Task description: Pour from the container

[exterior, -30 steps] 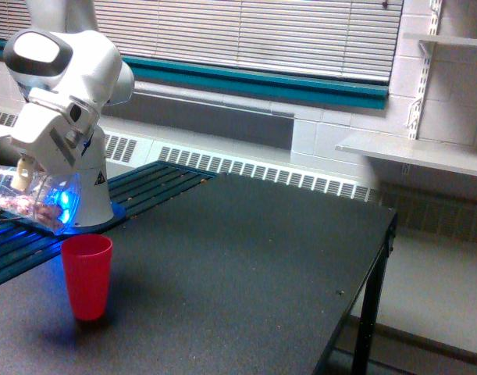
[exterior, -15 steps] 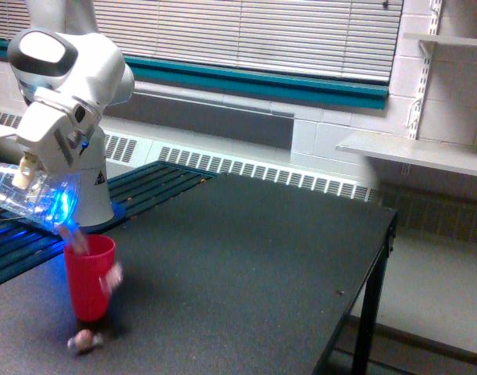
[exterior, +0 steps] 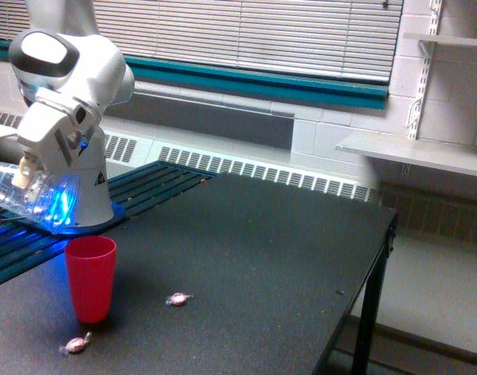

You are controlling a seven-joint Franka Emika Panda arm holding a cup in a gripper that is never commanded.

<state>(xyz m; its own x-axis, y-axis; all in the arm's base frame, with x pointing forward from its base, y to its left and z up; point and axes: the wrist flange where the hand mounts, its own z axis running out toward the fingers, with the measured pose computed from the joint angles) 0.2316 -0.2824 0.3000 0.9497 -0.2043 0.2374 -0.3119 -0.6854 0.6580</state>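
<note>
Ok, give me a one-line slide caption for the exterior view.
Pincer tips the clear tumbler above the red cup; two wrapped candies lie spilled on the black table.

The arm (exterior: pixel 70 70) is glossy white with rounded casings, a grey oval cap on top, a blue light underneath, and a small black triangular mark.

Illumination: even, moderate indoor light; source not identifiable. Closed blinds (exterior: pixel 246 35) pale, no direct sun. Blue glow on clear container (exterior: pixel 31 199), tinting robot base (exterior: pixel 90 195) and slatted surface (exterior: pixel 144 187) beside it. Dark counter (exterior: pixel 246 266) matte, no glare; faint bluish shadow around red cup (exterior: pixel 90 277). Image soft, low resolution, slight grain. Two wrapped candies (exterior: pixel 177 299) small, detail unresolved. No edge distortion evident.
</note>
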